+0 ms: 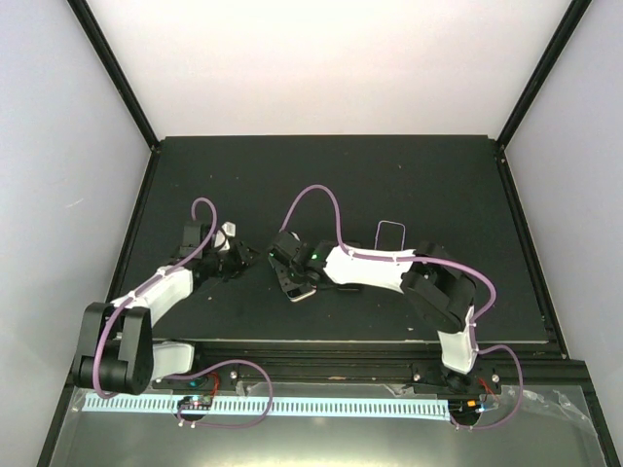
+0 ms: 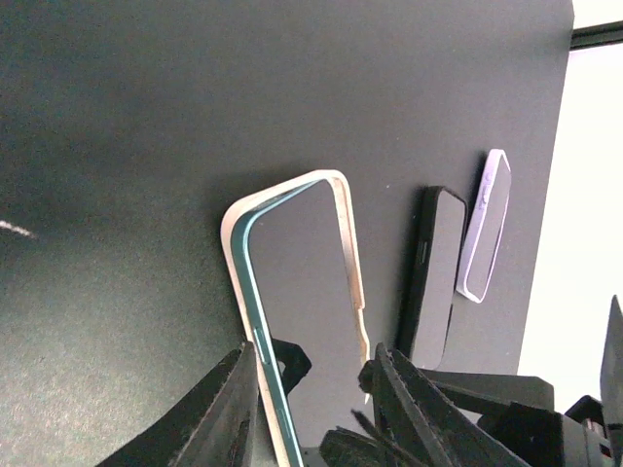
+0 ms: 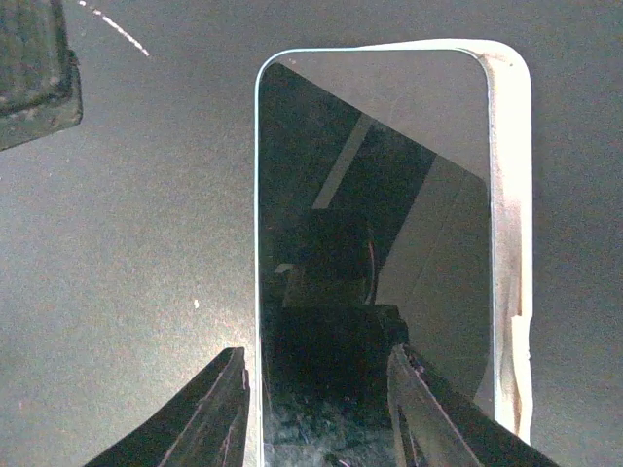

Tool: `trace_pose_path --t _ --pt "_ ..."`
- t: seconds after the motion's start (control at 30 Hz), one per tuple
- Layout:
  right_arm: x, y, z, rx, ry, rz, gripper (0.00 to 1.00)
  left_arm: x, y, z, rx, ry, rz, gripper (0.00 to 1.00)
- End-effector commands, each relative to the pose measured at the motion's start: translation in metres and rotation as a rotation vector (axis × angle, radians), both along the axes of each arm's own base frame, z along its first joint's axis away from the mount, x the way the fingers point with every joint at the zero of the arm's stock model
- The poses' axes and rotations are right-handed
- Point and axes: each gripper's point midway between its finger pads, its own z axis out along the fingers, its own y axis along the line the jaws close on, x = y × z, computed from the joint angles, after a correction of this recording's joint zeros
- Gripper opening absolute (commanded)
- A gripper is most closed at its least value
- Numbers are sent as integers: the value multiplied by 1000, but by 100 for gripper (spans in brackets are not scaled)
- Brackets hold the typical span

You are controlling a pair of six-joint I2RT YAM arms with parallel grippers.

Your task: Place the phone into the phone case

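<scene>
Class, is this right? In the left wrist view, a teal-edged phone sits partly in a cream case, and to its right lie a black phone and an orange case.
No. The loose case beside the black phone is pale lilac, not orange; the left wrist view shows it. The teal-edged phone in the cream case is as stated.

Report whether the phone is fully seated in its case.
Partly in: the case rim hugs one long edge of the phone; the other edge rides clear.
</scene>
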Motion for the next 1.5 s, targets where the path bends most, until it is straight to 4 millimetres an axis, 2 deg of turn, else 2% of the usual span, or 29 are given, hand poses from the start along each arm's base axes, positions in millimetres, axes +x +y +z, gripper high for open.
trace_pose_path --t 0.0,0.1,0.27,0.43,0.6,0.7,1.07,1.23,1.3,1.47 --pt "3 -4 31 60 -55 6 43 -8 5 -6 31 5 -2 35" --pt "8 -12 35 76 -61 -5 48 -12 3 -10 32 14 -8 36" --pt "18 -24 30 112 -23 -13 61 -17 0 -18 33 23 -20 38" --pt "25 -27 21 168 31 -14 67 -21 -6 -28 33 45 -37 38" --pt "31 -27 11 220 78 -17 72 -22 -11 -29 44 37 -53 34" --pt "33 -28 2 249 119 -18 72 -24 -12 -36 55 64 -58 32" --pt "28 -27 -17 253 176 -8 70 -24 -11 -39 89 70 -56 27" --pt "25 -30 -20 252 184 -15 69 -26 -6 -40 128 70 -55 27" --pt "24 -29 -20 258 190 -13 69 -25 -5 -32 137 44 -57 27" --pt "18 -24 -19 299 222 2 67 -25 -3 -27 151 31 -64 27"
